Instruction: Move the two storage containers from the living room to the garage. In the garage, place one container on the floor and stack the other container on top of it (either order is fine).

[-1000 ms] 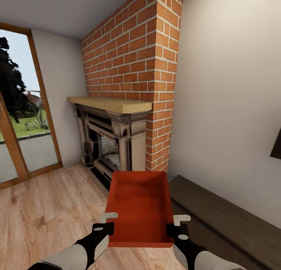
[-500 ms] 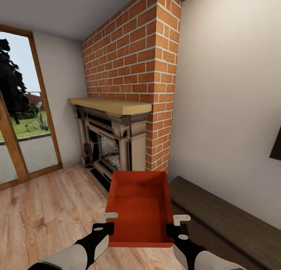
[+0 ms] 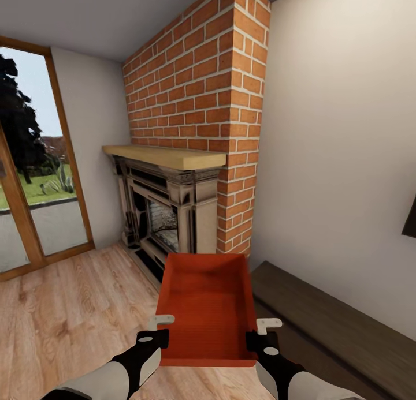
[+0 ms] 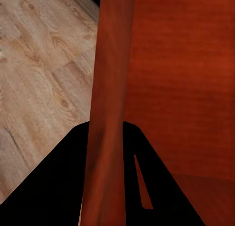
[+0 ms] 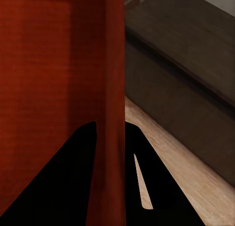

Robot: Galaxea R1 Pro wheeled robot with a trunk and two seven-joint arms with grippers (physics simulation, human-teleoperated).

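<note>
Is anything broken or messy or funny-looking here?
Nothing stands out. The storage container sits level and whole, empty inside, with the left gripper pinching one side wall and the right gripper the other. The fireplace and wood floor look tidy.

No writing, label, brand, number or sign can be read anywhere, whether in the head view or in either of the wrist views.
</note>
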